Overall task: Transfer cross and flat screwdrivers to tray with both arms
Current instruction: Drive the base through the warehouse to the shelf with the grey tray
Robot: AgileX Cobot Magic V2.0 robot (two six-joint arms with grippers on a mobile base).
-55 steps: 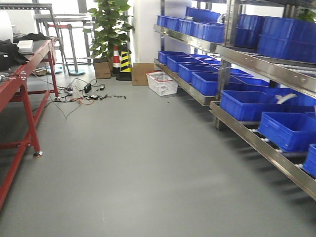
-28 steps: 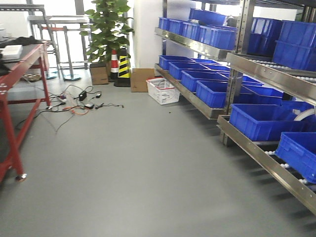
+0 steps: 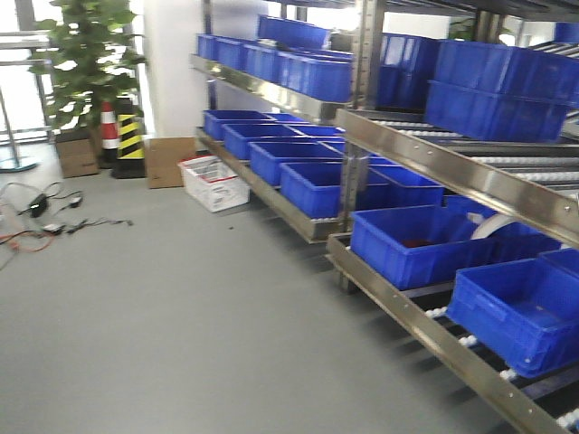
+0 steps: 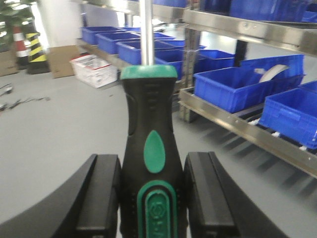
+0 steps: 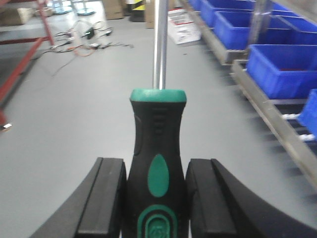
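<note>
Screwdriver one [image 4: 148, 124] sits clamped between the pads of the left tool [image 4: 152, 166], screwdriver two [image 5: 158, 129] clamped just the same in the right tool [image 5: 156, 171], both pointing straight ahead over grey floor [image 4: 49, 124], blue crates [image 4: 228, 84] lined up on the racks [image 4: 237, 126] alongside.

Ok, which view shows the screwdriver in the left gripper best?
The left wrist view: the screwdriver fills the frame, handle clamped in the left gripper, shaft running out the top. The front view shows shelving and floor but no screwdriver. The right wrist view shows the other screwdriver, in the right gripper.
</note>
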